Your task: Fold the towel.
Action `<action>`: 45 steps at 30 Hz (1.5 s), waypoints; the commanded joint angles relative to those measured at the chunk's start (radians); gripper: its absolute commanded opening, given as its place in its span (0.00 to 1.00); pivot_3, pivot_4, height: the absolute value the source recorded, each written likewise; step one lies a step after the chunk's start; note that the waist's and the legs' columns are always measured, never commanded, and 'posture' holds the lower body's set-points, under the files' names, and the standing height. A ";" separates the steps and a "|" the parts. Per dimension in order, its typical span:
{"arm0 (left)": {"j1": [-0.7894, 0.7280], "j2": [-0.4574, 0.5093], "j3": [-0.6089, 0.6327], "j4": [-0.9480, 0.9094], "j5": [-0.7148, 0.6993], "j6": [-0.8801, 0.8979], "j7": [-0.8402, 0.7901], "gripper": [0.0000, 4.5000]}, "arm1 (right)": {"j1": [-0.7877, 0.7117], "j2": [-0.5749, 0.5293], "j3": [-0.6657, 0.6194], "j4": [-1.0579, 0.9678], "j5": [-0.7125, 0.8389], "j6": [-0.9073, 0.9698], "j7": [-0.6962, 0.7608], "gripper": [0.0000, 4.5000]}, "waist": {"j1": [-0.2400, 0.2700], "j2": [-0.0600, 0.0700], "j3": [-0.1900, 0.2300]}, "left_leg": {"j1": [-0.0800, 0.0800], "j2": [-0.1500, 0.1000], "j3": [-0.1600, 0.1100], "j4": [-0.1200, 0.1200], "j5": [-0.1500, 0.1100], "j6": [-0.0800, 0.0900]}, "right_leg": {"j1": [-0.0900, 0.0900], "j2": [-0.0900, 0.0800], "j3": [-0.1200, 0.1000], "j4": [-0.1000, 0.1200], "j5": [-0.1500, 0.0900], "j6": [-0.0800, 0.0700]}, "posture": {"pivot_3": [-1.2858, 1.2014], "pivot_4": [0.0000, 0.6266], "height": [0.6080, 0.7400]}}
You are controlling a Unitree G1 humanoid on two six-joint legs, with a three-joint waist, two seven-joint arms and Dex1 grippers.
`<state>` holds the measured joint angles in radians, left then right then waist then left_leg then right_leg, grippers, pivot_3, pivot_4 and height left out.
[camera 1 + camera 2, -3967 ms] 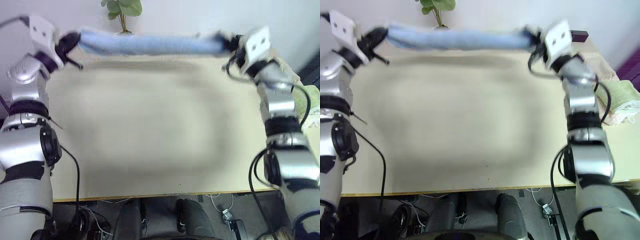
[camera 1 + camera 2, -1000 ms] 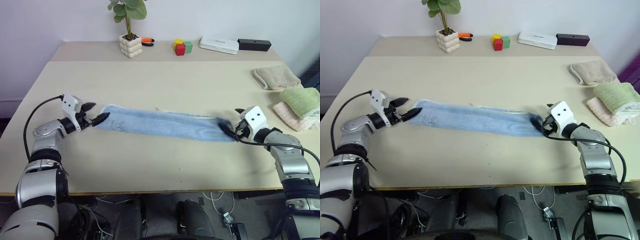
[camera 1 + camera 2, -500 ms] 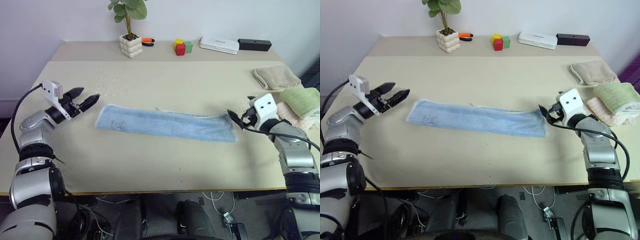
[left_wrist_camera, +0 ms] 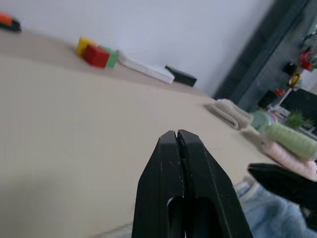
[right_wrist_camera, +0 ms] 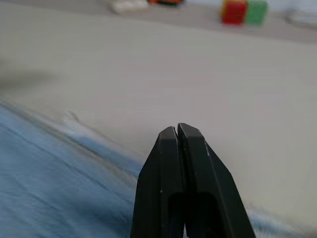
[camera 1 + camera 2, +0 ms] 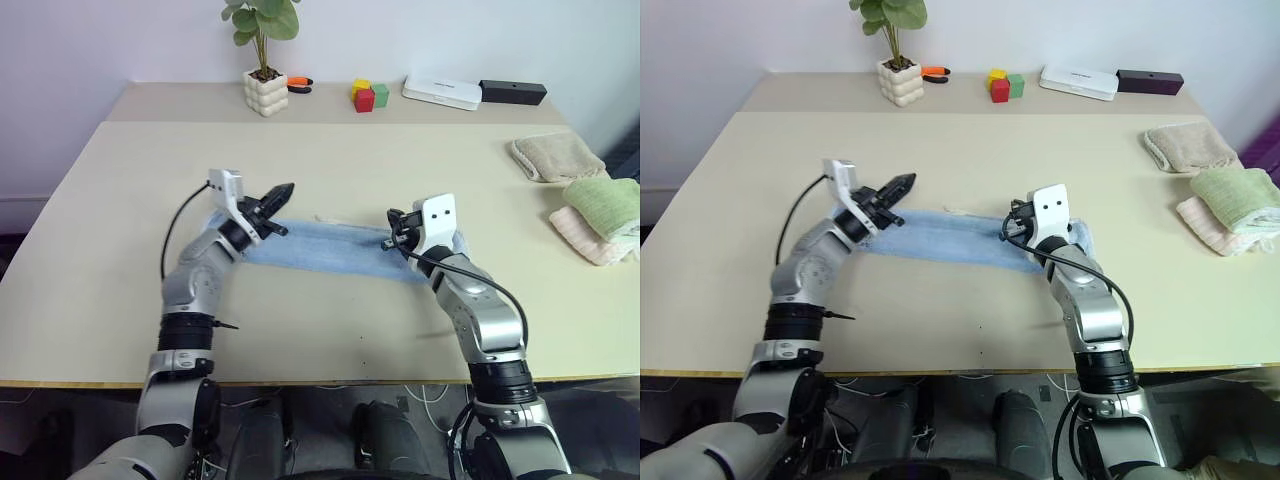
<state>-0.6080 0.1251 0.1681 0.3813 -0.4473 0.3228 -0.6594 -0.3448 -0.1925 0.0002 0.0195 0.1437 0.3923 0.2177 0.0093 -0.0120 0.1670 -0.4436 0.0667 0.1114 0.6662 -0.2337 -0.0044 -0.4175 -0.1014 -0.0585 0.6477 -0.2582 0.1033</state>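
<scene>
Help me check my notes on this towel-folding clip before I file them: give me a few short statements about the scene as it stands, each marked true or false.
1. The blue towel lies on the table as a long strip. True.
2. The left pincer is wide open. False: its fingers are shut together.
3. The right pincer is shut, holding nothing. True.
4. The beige towel is stacked on the green towel. False: it lies apart; the green one sits on a pink towel.
5. The potted plant stands beside the blue towel. False: it stands at the table's far edge.
</scene>
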 commanded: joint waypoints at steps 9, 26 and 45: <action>-0.017 0.139 0.000 0.268 0.101 -0.179 -0.030 0.00 | 0.045 -0.049 -0.041 0.098 -0.118 -0.136 -0.102 0.01 | -0.006 0.000 0.000 | 0.000 0.000 0.000 -0.001 0.000 0.000 | 0.000 0.000 0.000 0.000 0.000 0.000 | 0.52 0.24 0.96; -0.035 0.330 0.100 0.337 0.056 -0.218 -0.103 0.00 | 0.003 -0.166 -0.213 0.126 0.023 -0.153 -0.019 0.06 | -0.021 0.000 -0.001 | 0.001 0.000 0.000 -0.002 0.000 0.000 | 0.001 0.000 0.000 -0.001 0.000 0.000 | 0.52 0.24 0.96; -0.069 0.476 0.045 0.216 -0.002 -0.204 -0.630 0.99 | 0.511 0.078 -0.559 -0.637 0.920 0.386 -0.282 1.00 | -0.022 0.000 -0.001 | 0.000 0.001 -0.001 -0.003 -0.001 0.001 | 0.000 -0.001 0.000 -0.002 0.000 -0.001 | 0.52 0.24 0.96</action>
<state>-0.6640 0.5780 0.2099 0.6241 -0.4430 0.1294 -1.2616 0.1535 -0.1247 -0.5671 -0.5415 1.0296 0.7941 -0.0389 -0.0127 -0.0117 0.1665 -0.4434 0.0675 0.1097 0.6632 -0.2345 -0.0038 -0.4171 -0.1019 -0.0590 0.6455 -0.2585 0.1028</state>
